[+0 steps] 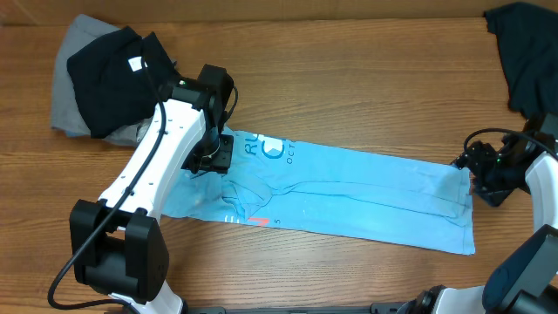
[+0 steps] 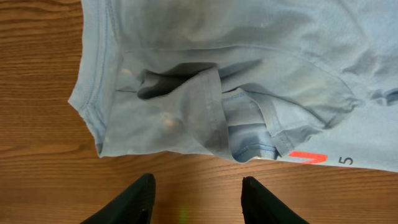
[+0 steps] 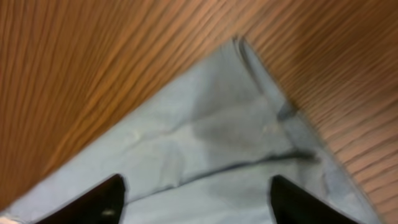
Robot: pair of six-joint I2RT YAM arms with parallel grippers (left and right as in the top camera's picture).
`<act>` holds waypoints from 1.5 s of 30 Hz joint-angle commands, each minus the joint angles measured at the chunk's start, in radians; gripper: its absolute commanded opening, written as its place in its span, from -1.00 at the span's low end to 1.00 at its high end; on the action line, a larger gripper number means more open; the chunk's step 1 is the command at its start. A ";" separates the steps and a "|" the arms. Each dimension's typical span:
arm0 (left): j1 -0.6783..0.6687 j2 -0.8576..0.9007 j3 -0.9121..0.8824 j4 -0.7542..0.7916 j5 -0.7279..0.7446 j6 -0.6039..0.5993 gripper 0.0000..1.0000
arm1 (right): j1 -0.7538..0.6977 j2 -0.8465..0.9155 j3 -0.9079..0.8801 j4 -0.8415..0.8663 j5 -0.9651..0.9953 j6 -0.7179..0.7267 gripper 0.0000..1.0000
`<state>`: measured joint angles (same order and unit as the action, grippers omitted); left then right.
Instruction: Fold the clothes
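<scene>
Mid-fold: left gripper [image 2: 198,186], fingers apart, hovers at the left end of the light blue T-shirt [image 1: 366,196], a long strip folded lengthwise, right gripper [image 3: 196,193] likewise spread over its right corner; next likely: pinch an end, carry it across.

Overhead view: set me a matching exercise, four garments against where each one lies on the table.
Garments:
1. light blue T-shirt
2. black garment
3. grey garment
4. dark garment

Places:
a. top right corner of the view
b. beneath another garment, top left
c. stretched in a long strip across the middle
d. on top of another garment, top left

Pairs: 1-c; 2-d; 3-b; 4-a
</scene>
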<state>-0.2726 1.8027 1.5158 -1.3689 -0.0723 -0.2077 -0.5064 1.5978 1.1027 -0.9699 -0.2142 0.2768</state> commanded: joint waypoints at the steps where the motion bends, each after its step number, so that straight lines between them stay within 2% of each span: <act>1: 0.005 -0.008 -0.004 0.000 -0.024 -0.003 -0.04 | -0.035 0.028 -0.004 0.034 0.079 0.011 0.71; 10: 0.077 -0.008 0.038 -0.030 0.028 0.010 0.02 | -0.122 0.198 -0.004 -0.047 0.026 -0.053 0.76; 17: 0.182 -0.008 0.062 -0.021 0.102 0.078 -0.04 | -0.127 0.283 -0.028 -0.057 -0.103 -0.182 0.73; 20: 0.197 -0.008 0.062 -0.014 0.111 0.093 -0.08 | -0.127 0.284 -0.087 -0.018 -0.147 -0.199 0.45; 24: 0.198 -0.008 0.062 -0.008 0.111 0.097 -0.10 | -0.131 0.284 -0.112 0.004 -0.197 -0.196 -0.52; 27: 0.198 -0.008 0.062 0.002 0.110 0.100 -0.10 | -0.132 0.283 -0.077 -0.017 -0.188 -0.196 -0.89; 37: 0.198 -0.008 0.062 0.010 0.111 0.104 -0.12 | -0.095 0.176 0.183 -0.207 -0.064 -0.172 -0.92; 42: 0.198 -0.008 0.062 0.016 0.117 0.104 -0.10 | 0.071 0.134 0.187 -0.274 0.053 -0.165 -0.92; 45: 0.198 -0.008 0.062 0.015 0.118 0.103 -0.10 | 0.210 0.134 0.176 -0.269 0.122 -0.082 -0.92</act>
<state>-0.0769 1.8027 1.5570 -1.3563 0.0273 -0.1230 -0.4015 1.7443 1.2755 -1.2453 -0.1921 0.1238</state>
